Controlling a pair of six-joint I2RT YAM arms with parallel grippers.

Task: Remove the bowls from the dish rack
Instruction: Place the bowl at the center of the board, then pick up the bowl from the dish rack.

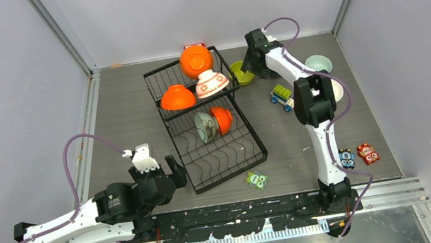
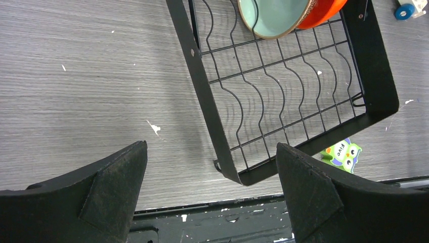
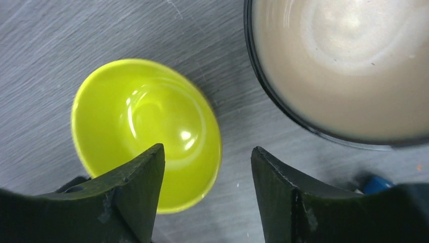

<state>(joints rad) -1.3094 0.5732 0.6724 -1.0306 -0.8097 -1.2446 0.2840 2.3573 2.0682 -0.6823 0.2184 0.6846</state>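
At the far side of the table, just right of the dish rack, the right gripper points down with its jaws partly apart and nothing between them. A lime green bowl sits upright on the table below it; one finger overlaps the bowl's near rim in the wrist view, and contact cannot be told. A dark-rimmed bowl with a pale inside stands just beside. The left gripper hangs over the rack's near left corner, jaws spread wide, holding nothing. Five bowls are in the rack: two orange bowls and a floral bowl in the far section, a teal bowl and another orange one on edge in the near section.
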